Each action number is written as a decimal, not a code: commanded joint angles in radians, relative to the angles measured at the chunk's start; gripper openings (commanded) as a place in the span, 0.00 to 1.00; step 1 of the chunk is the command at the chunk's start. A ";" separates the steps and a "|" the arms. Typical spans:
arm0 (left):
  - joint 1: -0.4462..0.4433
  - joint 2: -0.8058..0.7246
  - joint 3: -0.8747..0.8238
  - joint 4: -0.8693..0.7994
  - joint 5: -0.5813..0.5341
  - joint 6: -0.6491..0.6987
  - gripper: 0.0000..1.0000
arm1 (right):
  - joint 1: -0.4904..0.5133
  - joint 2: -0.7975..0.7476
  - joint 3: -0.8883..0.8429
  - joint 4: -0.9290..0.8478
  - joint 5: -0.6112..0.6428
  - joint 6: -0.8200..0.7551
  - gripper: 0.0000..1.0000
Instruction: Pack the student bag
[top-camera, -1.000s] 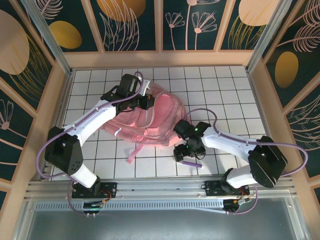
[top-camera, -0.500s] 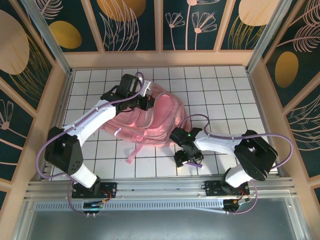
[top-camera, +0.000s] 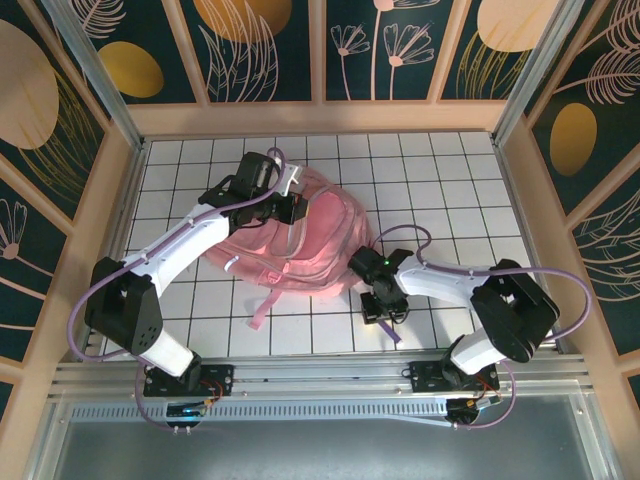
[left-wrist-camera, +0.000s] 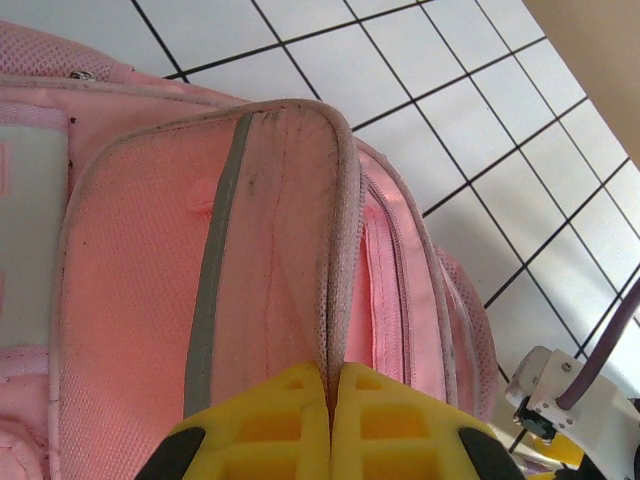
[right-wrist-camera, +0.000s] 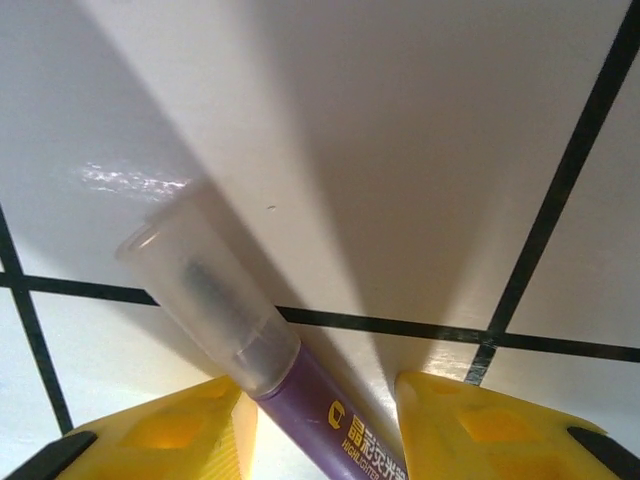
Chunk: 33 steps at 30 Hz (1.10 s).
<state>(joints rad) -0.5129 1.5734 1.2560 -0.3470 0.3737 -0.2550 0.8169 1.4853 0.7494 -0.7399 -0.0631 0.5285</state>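
One white table (top-camera: 440, 190) with black lines sits inside dark leafy walls (top-camera: 270, 50), and I see the pink student bag (top-camera: 320, 230) at its middle, my left gripper (left-wrist-camera: 330, 385) pinching the bag's edge, my right gripper (right-wrist-camera: 320, 392) spread around a purple pen (right-wrist-camera: 215, 305) reading "HIGHLIGHT".

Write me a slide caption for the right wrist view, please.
Right tool straddling a clear-capped purple highlighter on the white gridded table.

Purple highlighter (right-wrist-camera: 305, 395), clear cap (right-wrist-camera: 205, 300) pointing up-left, flat on white black-lined table (right-wrist-camera: 400, 150). Between yellow fingers (right-wrist-camera: 170, 430) of right gripper (right-wrist-camera: 322, 385): against left one, gap before right one.
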 joint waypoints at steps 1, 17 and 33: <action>0.011 -0.036 -0.004 0.035 0.014 -0.037 0.00 | -0.123 -0.059 -0.059 0.196 0.130 0.015 0.27; 0.011 -0.084 -0.035 0.065 0.066 -0.136 0.00 | -0.231 -0.231 0.012 0.097 0.099 0.189 0.09; 0.011 -0.106 0.003 0.156 0.227 -0.241 0.00 | -0.177 0.060 0.452 0.628 -0.172 0.657 0.13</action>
<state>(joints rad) -0.5037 1.4952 1.2133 -0.3237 0.5045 -0.4477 0.6136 1.4536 1.1778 -0.2676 -0.2169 1.0367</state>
